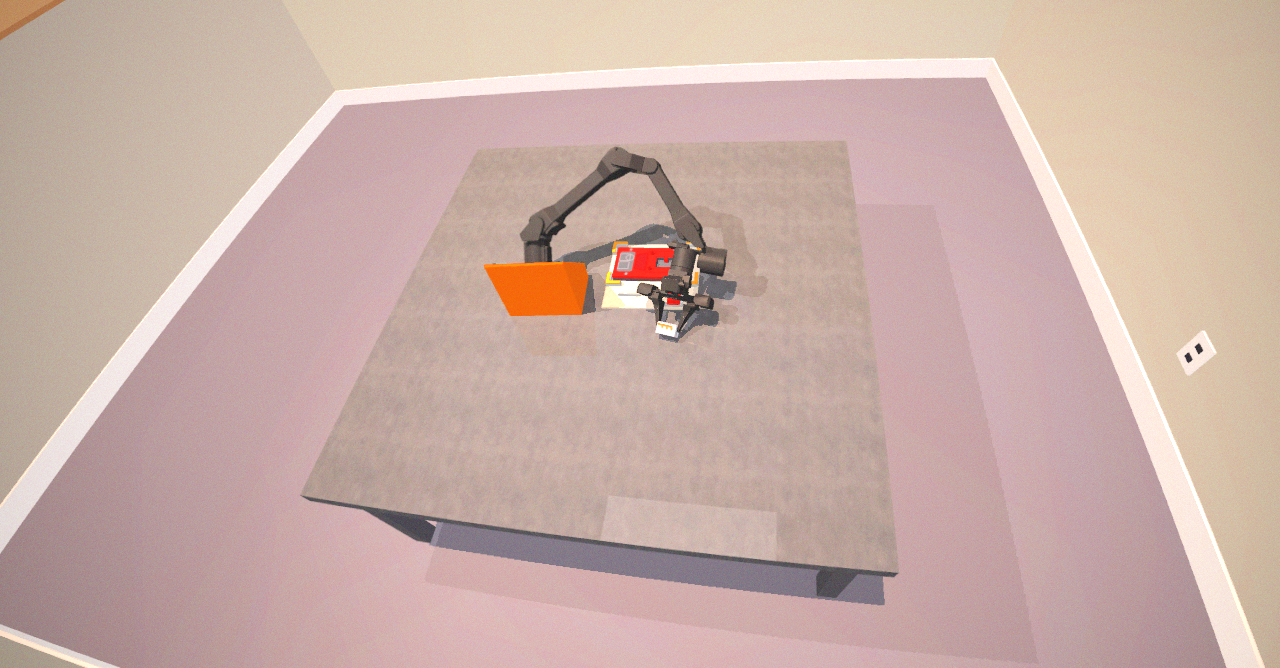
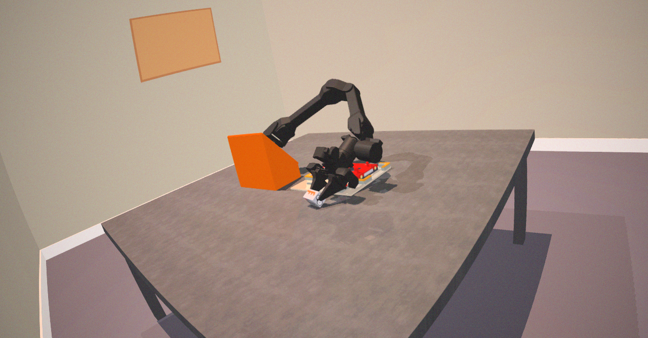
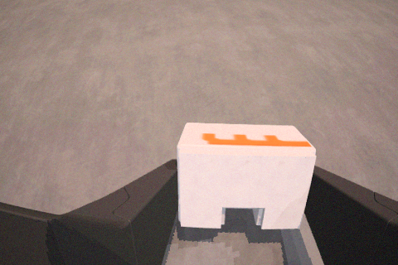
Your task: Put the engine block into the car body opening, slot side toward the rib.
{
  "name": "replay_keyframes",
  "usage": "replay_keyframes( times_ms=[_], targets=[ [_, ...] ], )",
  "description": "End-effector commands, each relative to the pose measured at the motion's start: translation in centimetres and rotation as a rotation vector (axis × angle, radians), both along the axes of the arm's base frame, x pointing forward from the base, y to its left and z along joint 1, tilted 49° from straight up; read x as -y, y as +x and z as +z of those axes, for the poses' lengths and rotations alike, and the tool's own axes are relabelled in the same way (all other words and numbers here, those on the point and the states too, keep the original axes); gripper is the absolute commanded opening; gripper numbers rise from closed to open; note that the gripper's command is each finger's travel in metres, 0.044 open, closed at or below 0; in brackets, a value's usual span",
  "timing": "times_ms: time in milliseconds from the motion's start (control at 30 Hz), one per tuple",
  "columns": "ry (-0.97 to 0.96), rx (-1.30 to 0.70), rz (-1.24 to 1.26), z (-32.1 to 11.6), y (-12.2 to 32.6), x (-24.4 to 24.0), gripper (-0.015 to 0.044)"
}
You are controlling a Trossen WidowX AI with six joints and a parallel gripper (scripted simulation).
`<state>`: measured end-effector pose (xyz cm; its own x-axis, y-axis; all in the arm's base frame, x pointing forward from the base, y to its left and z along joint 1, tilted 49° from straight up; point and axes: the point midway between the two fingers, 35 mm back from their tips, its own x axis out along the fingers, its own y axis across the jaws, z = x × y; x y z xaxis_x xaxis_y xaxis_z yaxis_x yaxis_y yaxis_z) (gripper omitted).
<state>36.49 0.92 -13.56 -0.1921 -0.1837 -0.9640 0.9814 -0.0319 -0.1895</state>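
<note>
The engine block point(image 1: 665, 329) point(image 2: 311, 196) point(image 3: 245, 186) is a white block with an orange comb-shaped mark on top and a notch in the lower edge of the face toward the wrist camera. My gripper point(image 1: 668, 325) point(image 2: 316, 195) point(image 3: 240, 171) is shut on it, one finger on each side. It holds the block tilted, low over the table beyond the board's front edge; contact with the table cannot be told. The red car body point(image 1: 646, 255) point(image 2: 365, 169) lies on the board behind my gripper. The wrist partly hides it, and the rib cannot be made out.
The pale board point(image 1: 614, 302) point(image 2: 298, 185) has yellow-topped corner holders around the car body. A small red part point(image 1: 673, 301) on it is mostly hidden under my gripper. A large orange block point(image 1: 541, 290) point(image 2: 250, 164) stands left of the board, in front of the arm's base.
</note>
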Motion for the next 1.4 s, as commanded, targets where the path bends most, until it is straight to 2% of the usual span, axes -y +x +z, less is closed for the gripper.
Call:
replay_keyframes(
  times_ms=[0, 900, 1367],
  targets=[
    [0.009, -0.005, 0.009, -0.3, -0.09, -0.47, 0.0],
    [0.009, -0.005, 0.009, -0.3, -0.09, -0.47, 0.0],
    [-0.003, -0.001, 0.001, -0.09, 0.0, 0.01, 0.0367]
  ],
)
